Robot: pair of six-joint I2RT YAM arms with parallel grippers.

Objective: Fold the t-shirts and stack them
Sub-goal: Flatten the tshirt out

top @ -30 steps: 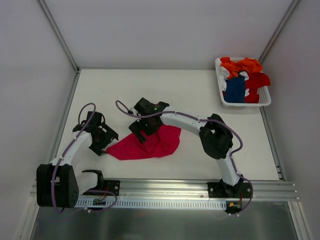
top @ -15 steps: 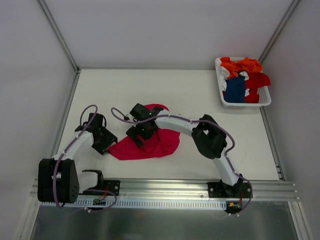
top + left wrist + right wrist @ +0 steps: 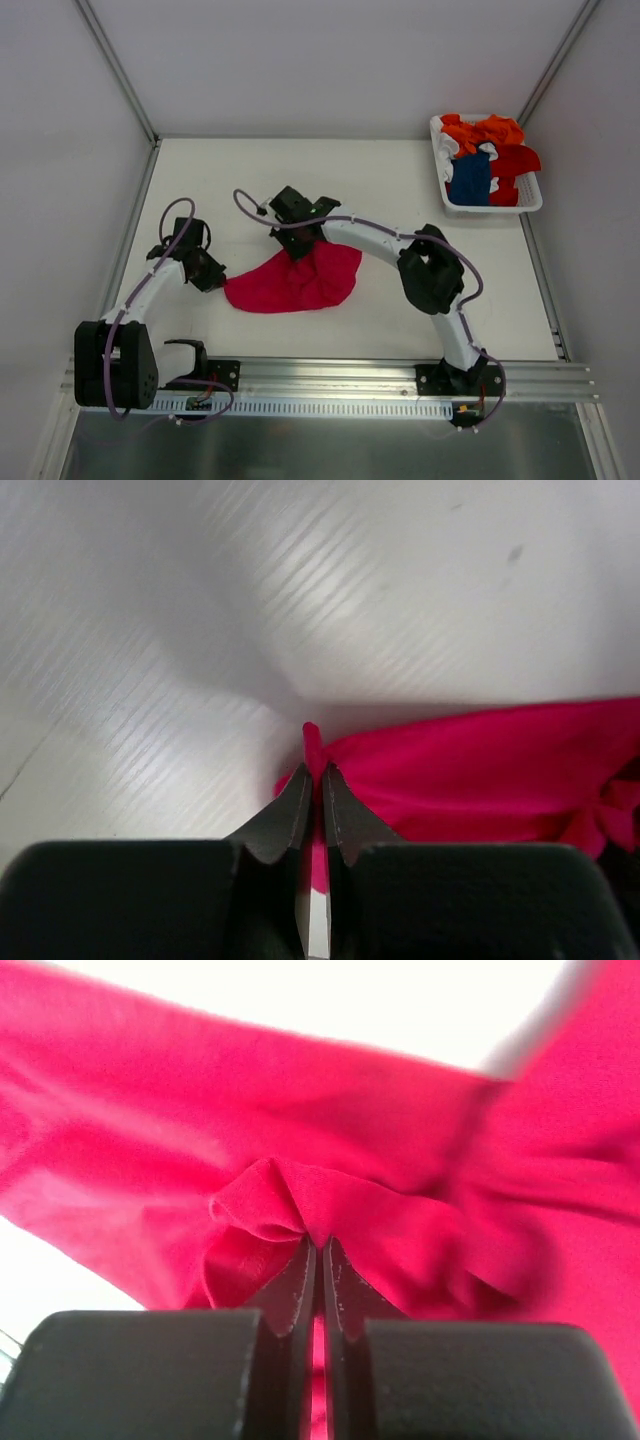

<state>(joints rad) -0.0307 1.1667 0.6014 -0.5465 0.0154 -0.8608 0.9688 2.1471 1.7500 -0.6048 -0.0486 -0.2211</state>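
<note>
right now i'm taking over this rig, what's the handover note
Left tool: shut on the left tip of the pink shirt.
Right tool: shut on a bunched fold at the pink shirt's far edge.
Pink shirt: crumpled on the table, between the arms.
Orange shirt, red shirt and blue shirt: heaped in the basket, far right corner.
Done: nothing folded or stacked.
Left: fold all four, then stack them.

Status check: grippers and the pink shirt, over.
Left gripper shut on crimson-pink shirt, left corner. Right gripper shut on its far edge. Nothing in the way.
</note>
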